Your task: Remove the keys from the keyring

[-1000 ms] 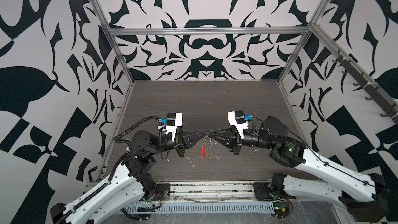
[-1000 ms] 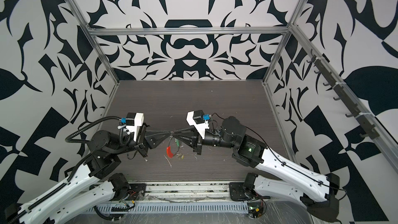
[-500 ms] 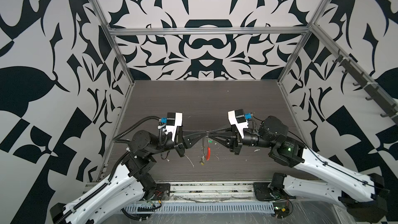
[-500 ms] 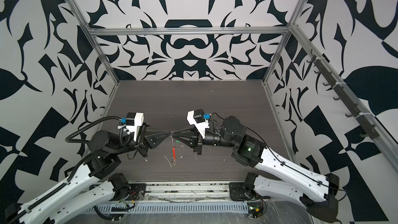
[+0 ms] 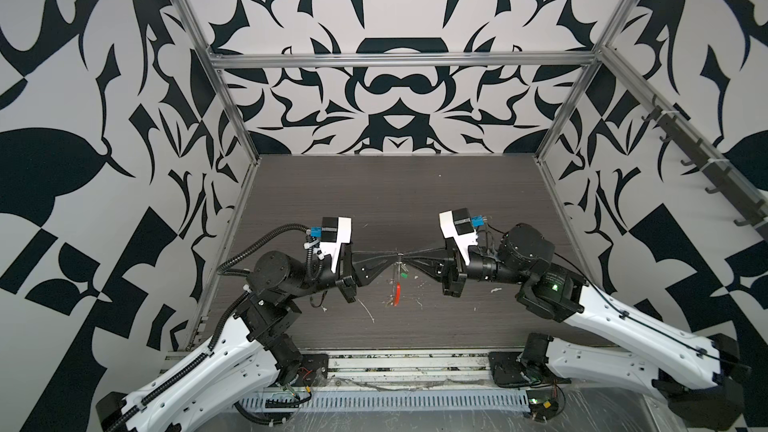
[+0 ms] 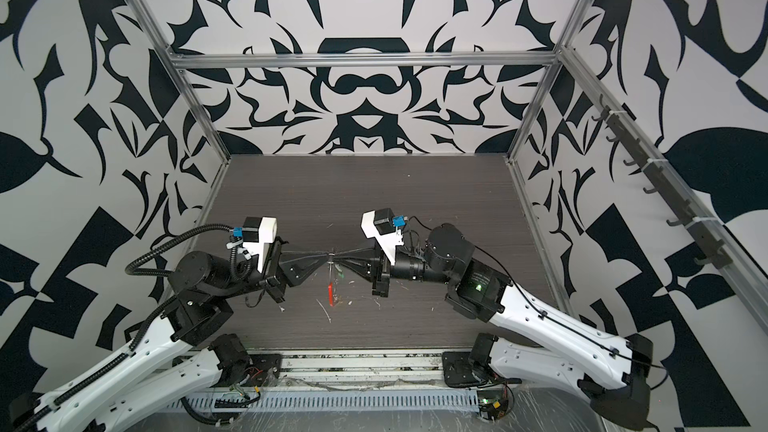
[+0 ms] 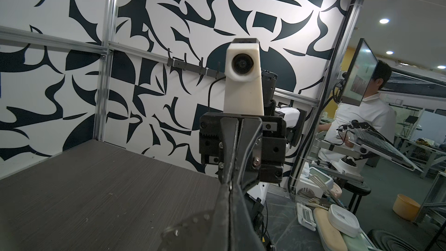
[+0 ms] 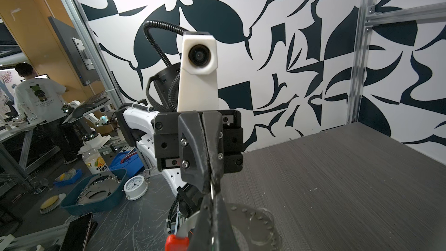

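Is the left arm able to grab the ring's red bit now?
Probably not: the left gripper is shut atop the keyring, tip to tip with the right gripper, and the red sleeve hangs below both. It must open first.

The table point(image 5: 415, 201) was dark grey, with thin lines like wood. In both top views small white scraps lay on it near the front: one long thin scrap point(image 5: 369, 312) and a few little crumbs point(image 5: 494, 290). The keyring point(image 5: 398, 290) hung well above it; it did not touch the top.
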